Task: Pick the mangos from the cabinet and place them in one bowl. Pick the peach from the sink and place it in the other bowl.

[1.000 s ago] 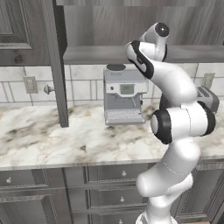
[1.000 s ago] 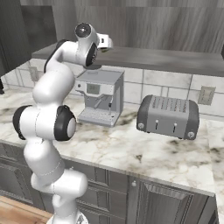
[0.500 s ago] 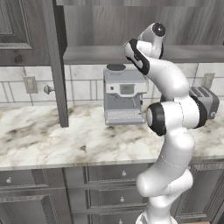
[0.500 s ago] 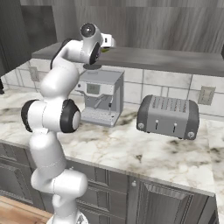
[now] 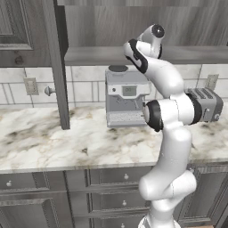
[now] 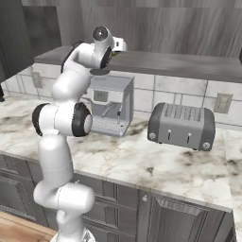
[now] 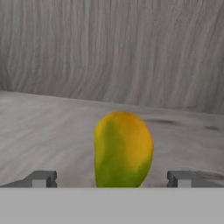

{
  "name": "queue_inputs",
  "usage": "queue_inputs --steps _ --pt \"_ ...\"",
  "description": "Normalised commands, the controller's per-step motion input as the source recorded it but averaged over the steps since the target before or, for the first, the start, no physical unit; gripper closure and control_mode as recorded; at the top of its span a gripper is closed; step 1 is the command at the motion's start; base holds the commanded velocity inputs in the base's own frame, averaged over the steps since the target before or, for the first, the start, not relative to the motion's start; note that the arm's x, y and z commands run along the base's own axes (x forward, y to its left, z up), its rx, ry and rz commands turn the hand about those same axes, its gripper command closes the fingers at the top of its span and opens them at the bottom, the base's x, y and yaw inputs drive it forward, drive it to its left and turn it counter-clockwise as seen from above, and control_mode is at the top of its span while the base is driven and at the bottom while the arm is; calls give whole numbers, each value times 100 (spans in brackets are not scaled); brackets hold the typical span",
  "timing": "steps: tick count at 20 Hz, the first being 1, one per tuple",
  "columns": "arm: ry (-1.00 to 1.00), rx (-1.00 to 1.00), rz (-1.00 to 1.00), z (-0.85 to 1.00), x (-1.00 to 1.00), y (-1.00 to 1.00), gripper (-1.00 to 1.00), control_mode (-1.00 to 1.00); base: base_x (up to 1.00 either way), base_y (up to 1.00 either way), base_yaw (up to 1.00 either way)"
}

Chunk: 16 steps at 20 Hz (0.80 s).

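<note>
A yellow-green mango (image 7: 122,148) with an orange top stands upright on the grey shelf (image 7: 43,131) of the cabinet, in front of its wood-grain back wall (image 7: 109,52). My gripper (image 7: 109,178) is open. Its two fingertips (image 7: 41,178) stand wide apart on either side of the mango without touching it. In the base views my hand (image 6: 119,46) reaches over the front edge of the cabinet shelf (image 6: 189,64), with the arm raised high above the counter. The cabinet's tall plank door (image 5: 55,67) hangs open at the left.
A coffee machine (image 5: 124,98) stands on the marble counter (image 5: 58,142) right below my hand. A grey toaster (image 6: 182,125) sits to its right. Drawers with knobs run under the counter.
The arm has drawn upright, its elbow swinging in towards the coffee machine, and the hand has moved further in over the shelf. The jaws have stayed open.
</note>
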Motion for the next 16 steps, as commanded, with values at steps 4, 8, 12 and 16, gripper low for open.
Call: queue_inputs --steps 4,8,12,16 --pt "0 1 0 -3 38 -2 -100 -100 0 0 0" --pt "0 0 0 0 31 -5 -100 -100 0 0 0" --pt "0 0 0 0 27 -8 -100 -100 0 0 0" --pt "0 0 0 -1 35 -2 100 -100 0 0 0"
